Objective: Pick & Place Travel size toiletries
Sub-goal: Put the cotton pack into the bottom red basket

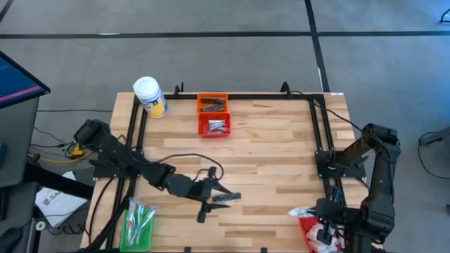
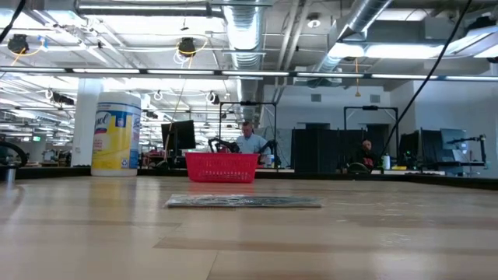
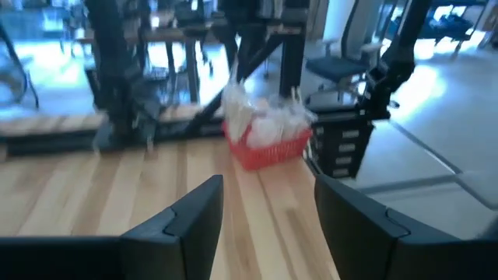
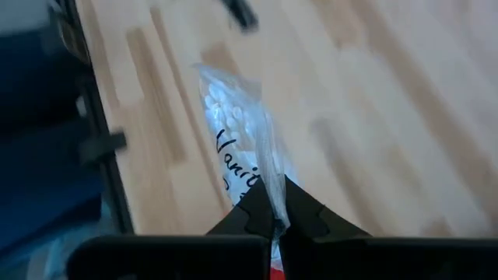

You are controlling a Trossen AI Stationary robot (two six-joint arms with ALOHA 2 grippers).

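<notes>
1. Looking at the clear packet (image 4: 233, 124) pinched in the right gripper (image 4: 274, 222): thin crinkly film, featherlight, floppy, probably slippery, so an edge pinch like this seems right.
2. It hangs over the red basket (image 1: 307, 228) of toiletries at the table's near right corner.
3. Left gripper (image 1: 228, 199) hovers mid-table, fingers parted, holding nothing.
4. A foil sachet (image 2: 243, 201) lies flat on the table.

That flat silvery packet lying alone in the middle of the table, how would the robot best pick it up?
The foil packet lies flat on the wooden table, long and thin, with nothing touching it. Probably best to come straight down from above and pinch across its narrow width near the middle. The left hand is right beside it, fingers apart, so it looks the likelier one.
</notes>
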